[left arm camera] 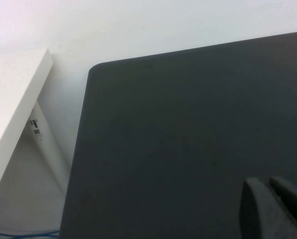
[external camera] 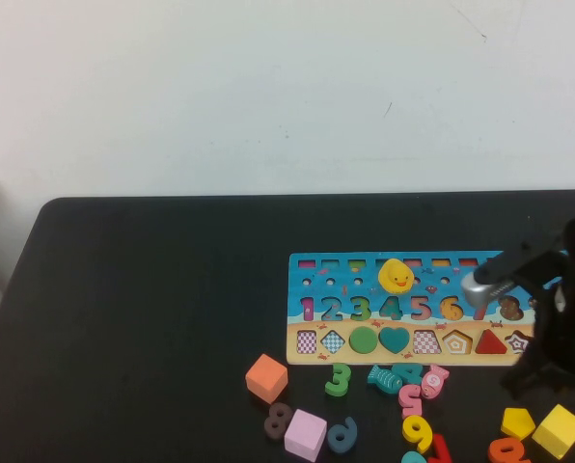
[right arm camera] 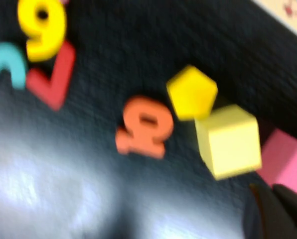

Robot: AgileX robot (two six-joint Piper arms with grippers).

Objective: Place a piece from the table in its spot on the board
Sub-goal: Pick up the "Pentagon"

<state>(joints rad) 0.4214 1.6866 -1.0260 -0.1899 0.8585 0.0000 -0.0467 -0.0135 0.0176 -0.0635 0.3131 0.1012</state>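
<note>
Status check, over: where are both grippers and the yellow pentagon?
Right gripper shut, empty, above the loose pieces. Left gripper parked over bare table. Yellow pentagon on table, touching yellow cube; orange number close by.

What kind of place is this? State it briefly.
Probably a lab test bench: a matte black tabletop against a bare white wall, with a wooden number puzzle board and loose pieces.
</note>
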